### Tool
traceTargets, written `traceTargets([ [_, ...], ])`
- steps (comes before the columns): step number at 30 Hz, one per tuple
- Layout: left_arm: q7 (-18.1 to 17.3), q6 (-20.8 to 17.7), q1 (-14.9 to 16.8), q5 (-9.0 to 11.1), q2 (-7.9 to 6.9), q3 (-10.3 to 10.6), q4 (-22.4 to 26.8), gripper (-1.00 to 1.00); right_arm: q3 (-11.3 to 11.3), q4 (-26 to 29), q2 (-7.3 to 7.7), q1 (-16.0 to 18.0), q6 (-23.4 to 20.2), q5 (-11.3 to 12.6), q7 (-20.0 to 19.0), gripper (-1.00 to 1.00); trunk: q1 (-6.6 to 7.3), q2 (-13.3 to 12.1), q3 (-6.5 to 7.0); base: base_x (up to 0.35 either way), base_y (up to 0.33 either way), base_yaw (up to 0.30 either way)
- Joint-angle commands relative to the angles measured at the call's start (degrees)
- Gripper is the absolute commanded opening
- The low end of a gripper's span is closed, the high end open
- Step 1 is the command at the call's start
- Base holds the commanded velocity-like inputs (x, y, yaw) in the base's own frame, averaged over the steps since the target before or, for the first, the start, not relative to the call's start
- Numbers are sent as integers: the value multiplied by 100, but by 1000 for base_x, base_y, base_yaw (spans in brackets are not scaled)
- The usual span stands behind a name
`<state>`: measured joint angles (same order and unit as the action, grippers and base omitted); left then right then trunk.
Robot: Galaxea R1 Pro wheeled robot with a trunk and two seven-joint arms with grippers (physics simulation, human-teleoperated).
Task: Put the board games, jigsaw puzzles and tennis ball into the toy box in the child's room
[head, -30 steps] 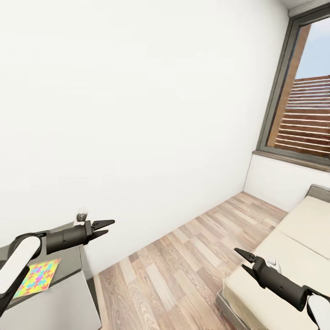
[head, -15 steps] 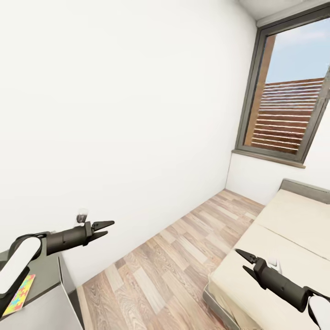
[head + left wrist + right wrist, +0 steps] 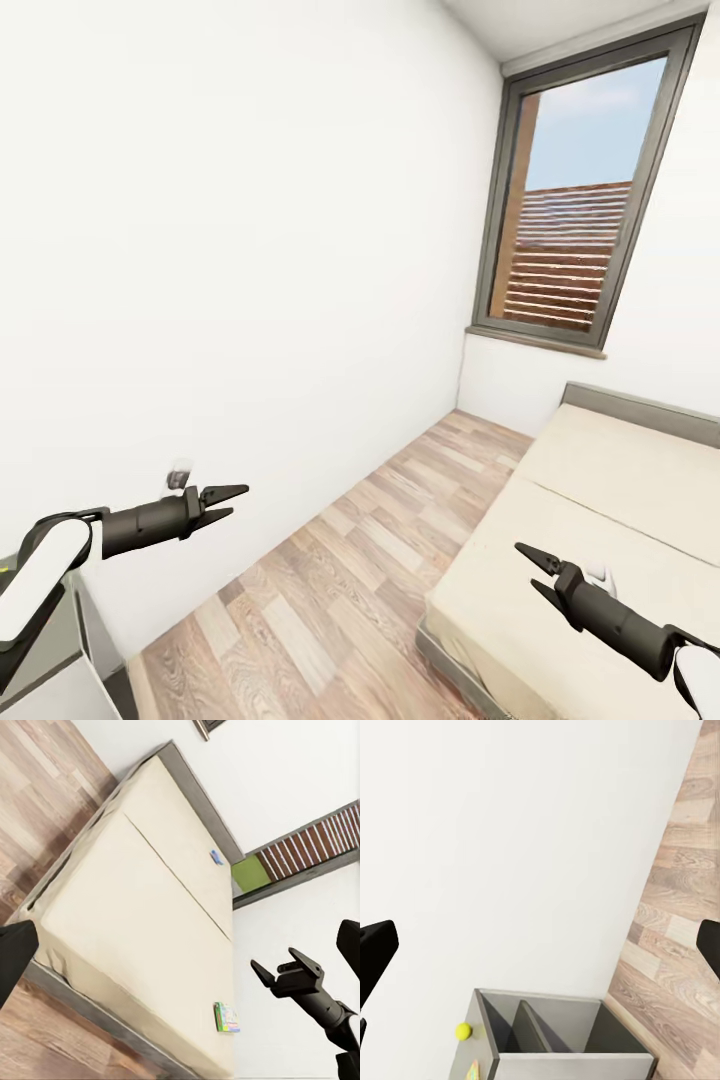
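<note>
Since a second earlier the whole head view had swung right: the mosaic puzzle had slid out at the left and the broad cream two-panel bed (image 3: 600, 520) had come further into frame, a camera turn rather than any shift of things. The left gripper (image 3: 228, 499) and the right gripper (image 3: 535, 570) both hung with fingers parted, carrying nothing. On the bed, the left wrist view showed a small blue board game (image 3: 217, 856) far off and a green-white one (image 3: 226, 1016) near the corner. The small yellow-green tennis ball (image 3: 463, 1030) sat on the grey table (image 3: 480, 1016). Risk, as judged: continued turning could carry the low right arm into the mattress edge.
</note>
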<state>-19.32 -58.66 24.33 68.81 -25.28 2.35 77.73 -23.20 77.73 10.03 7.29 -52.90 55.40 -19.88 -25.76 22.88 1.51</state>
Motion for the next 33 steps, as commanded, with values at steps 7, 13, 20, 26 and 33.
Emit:
traceTargets([
  [7,-54,-7,3,-43,-10,7,-3,100,-10,-31,-9,9,-20,-38,-42,100,-2,4,33,0,0,-239],
  [13,-54,-5,2,-43,-7,11,-3,100,-17,-186,-7,8,-18,-38,-41,100,-2,4,63,0,0,-238],
  [20,-54,-5,1,-43,-7,11,-3,100,-18,-233,-10,8,-18,-38,-40,100,-2,4,98,0,0,-238],
  [26,-54,-8,1,-43,-9,11,-3,100,-18,-246,-10,9,-18,-38,-34,100,-2,4,128,0,0,-237],
  [33,-50,-7,1,-43,-5,11,-3,100,-18,-249,-10,10,-17,-38,-33,100,-2,4,163,0,0,-226],
])
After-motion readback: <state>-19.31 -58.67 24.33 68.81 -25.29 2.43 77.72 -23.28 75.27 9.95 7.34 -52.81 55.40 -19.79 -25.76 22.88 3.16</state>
